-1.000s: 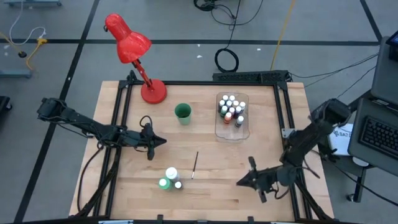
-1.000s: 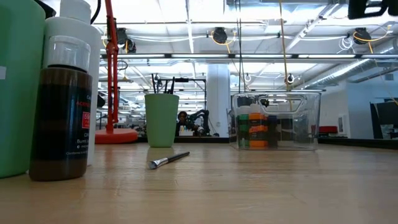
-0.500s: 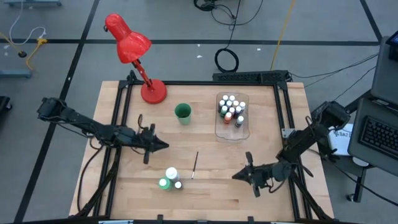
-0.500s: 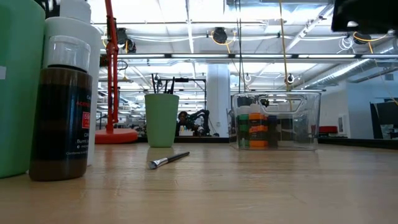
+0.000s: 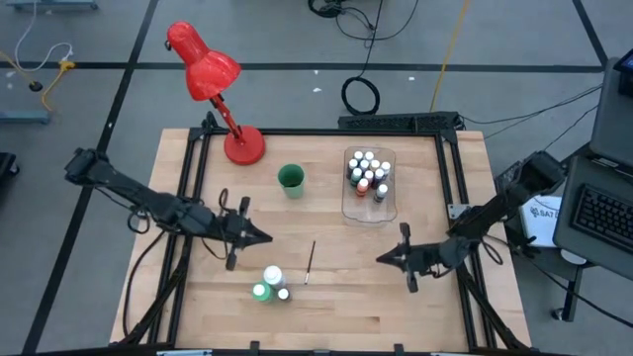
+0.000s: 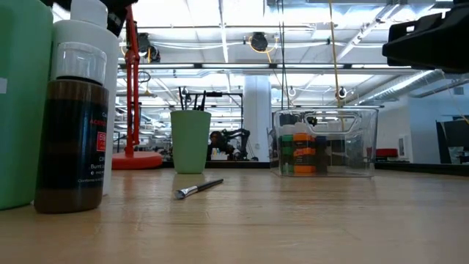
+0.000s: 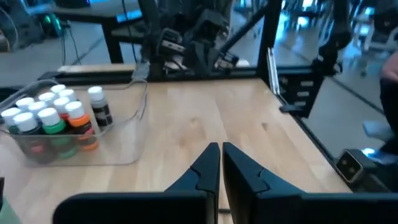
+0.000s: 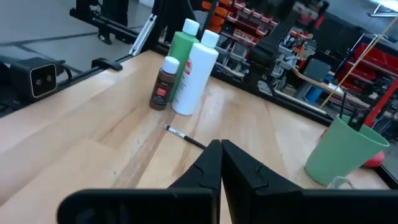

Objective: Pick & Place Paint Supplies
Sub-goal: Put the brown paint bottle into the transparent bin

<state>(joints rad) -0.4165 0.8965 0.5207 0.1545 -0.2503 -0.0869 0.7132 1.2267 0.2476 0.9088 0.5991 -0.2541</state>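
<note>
Both arms shifted, red lamp (image 5: pixel 213 84), green cup (image 5: pixel 291 179), tray (image 5: pixel 369 206)

The room is bright and the light is even. In the low view it comes from ceiling lamps (image 6: pixel 258 41) toward 12 o'clock, and the glare there washes out the ceiling. The wooden table (image 5: pixel 326 218) is lit flat in the high view, with only weak, short shadows under the arms. In the low view the brown bottle (image 6: pixel 72 136) at 9 o'clock is very close and a little soft. The left wrist view is blurred toward 12 and 3 o'clock, perhaps from motion. The right wrist view is sharper, though its background stays hazy.
</note>
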